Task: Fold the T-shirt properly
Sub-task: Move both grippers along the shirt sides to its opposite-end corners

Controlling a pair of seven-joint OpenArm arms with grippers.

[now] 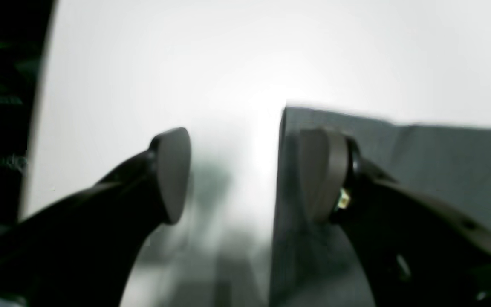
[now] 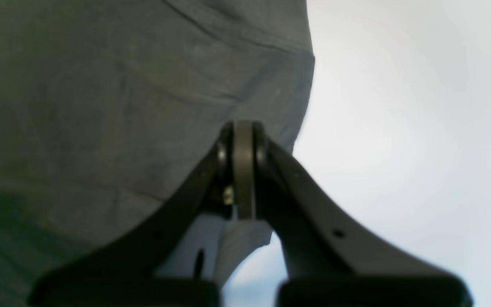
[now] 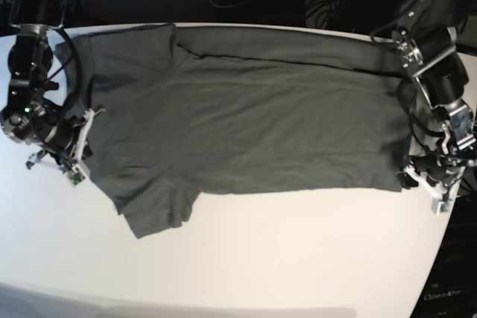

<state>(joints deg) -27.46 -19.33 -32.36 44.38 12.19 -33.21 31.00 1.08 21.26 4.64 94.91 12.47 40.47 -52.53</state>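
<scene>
Base view: the T-shirt [image 3: 246, 117] lies spread flat across the white table [image 3: 298, 251], its collar end toward the view's left, its hem toward the right, one short sleeve sticking out at the lower left. The right gripper [image 3: 88, 133] sits at the shirt's left edge, near that sleeve; the left gripper [image 3: 412, 174] is at the lower right corner of the hem.

Left wrist view, blurred: the left gripper [image 1: 247, 175] has its jaws spread wide. One pad [image 1: 173, 172] hangs over bare table [image 1: 186, 64]; the other is over the shirt's [image 1: 441, 162] straight edge. Nothing is between them.

Right wrist view: the right gripper [image 2: 244, 170] has its jaws pressed together, over the edge of the shirt [image 2: 100, 106]. Whether cloth is pinched between them I cannot tell.
</scene>
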